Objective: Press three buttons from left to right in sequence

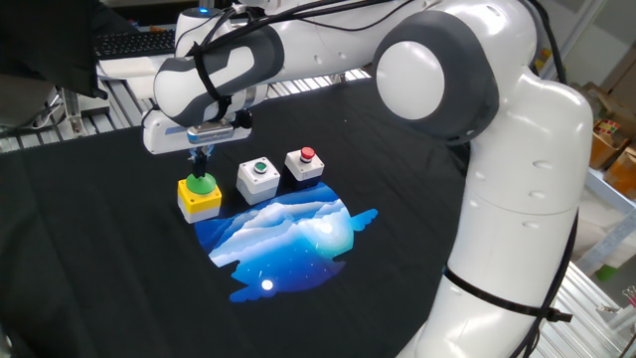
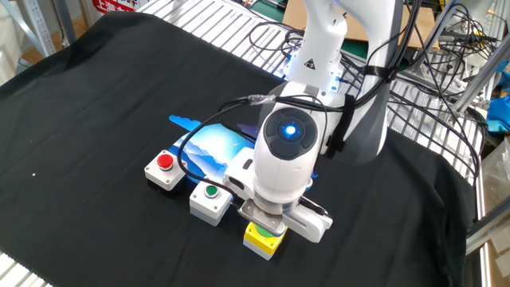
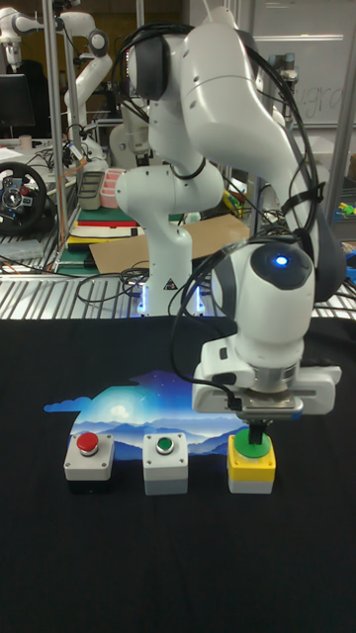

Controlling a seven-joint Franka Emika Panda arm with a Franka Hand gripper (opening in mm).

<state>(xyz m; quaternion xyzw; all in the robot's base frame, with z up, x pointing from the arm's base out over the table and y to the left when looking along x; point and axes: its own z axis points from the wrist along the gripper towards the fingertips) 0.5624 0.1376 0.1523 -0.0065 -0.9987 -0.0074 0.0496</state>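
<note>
Three buttons stand in a row on the black cloth. The yellow box (image 1: 199,200) carries a big green dome (image 1: 202,183). Beside it are the white box with a small green button (image 1: 259,178) and the white box with a small red button (image 1: 305,163). My gripper (image 1: 202,167) points straight down, its dark fingertips together and resting on top of the green dome. In the tall fixed view the gripper (image 3: 256,436) meets the dome (image 3: 255,450) on the yellow box (image 3: 250,473). In the other fixed view my hand hides the dome above the yellow box (image 2: 260,239).
A blue mountain-shaped patch (image 1: 283,239) lies on the black cloth just in front of the buttons. The robot's base (image 2: 319,56) and cables (image 2: 414,72) are at the table's edge. A keyboard (image 1: 134,42) sits on the metal rack behind.
</note>
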